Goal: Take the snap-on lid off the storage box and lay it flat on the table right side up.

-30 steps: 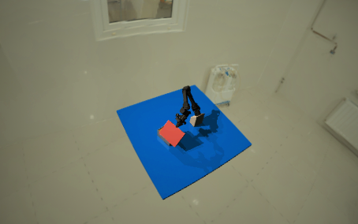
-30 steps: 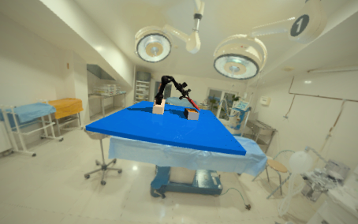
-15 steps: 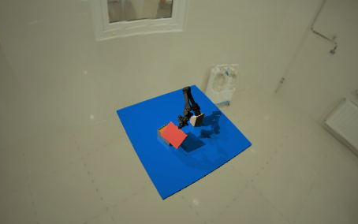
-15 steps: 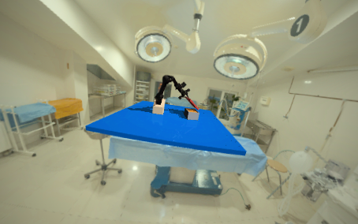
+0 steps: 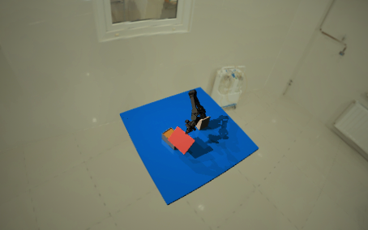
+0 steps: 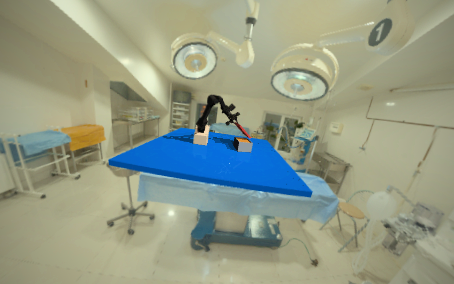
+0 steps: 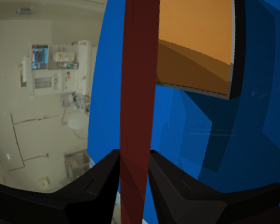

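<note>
The red lid [image 5: 181, 140] [image 6: 243, 130] [image 7: 138, 100] is off the box and steeply tilted, its far edge sloping down. My gripper [image 5: 187, 131] [image 6: 235, 123] [image 7: 134, 155] is shut on the lid's near edge. The grey storage box [image 5: 166, 140] [image 6: 245, 147] [image 7: 196, 47] stands open on the blue table, its orange inside showing in the wrist view. In the top view the lid hides part of the box. Whether the lid's low edge touches the box or the table, I cannot tell.
The blue table top [image 5: 162, 178] [image 6: 190, 165] carries the box and the arm. The arm's pale base block [image 5: 203, 122] [image 6: 201, 136] stands beside the box, with a gap between them. Shadows of arm and lid fall across the table.
</note>
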